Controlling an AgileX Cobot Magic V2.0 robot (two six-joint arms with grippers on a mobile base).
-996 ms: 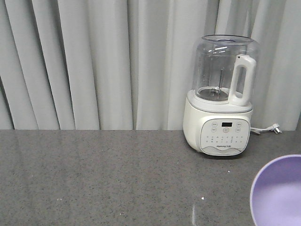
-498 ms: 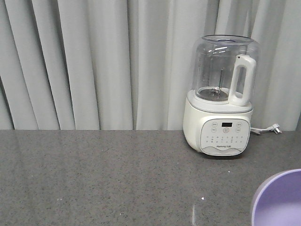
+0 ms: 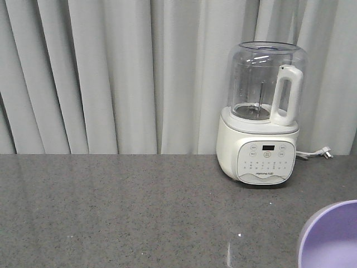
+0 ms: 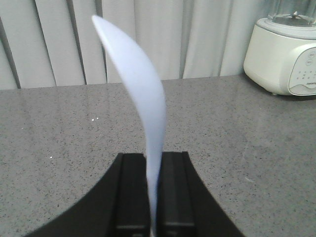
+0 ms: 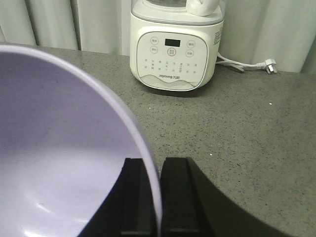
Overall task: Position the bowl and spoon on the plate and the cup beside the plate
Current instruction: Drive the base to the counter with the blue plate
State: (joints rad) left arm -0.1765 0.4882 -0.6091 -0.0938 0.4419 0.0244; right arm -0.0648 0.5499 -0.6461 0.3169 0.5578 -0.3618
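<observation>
In the left wrist view my left gripper (image 4: 152, 155) is shut on the pale blue spoon (image 4: 148, 98). The spoon is seen edge-on and rises from between the jaws in a curve toward the upper left, above the grey counter (image 4: 59, 128). My right gripper (image 5: 152, 160) is shut on the rim of the lavender bowl (image 5: 59, 148), one finger inside and one outside. The bowl fills the left of that view, and its edge shows at the lower right of the front view (image 3: 332, 237). The plate and the cup are out of view.
A white blender (image 3: 261, 117) with a clear jug stands at the back right of the grey counter (image 3: 111, 212), also in both wrist views (image 4: 289, 54) (image 5: 173, 49). Its loose plug (image 3: 325, 152) lies to its right. Grey curtains (image 3: 111, 72) hang behind.
In the front view the bowl has dropped lower in the bottom right corner since a second ago, and has held about still over the last half second.
</observation>
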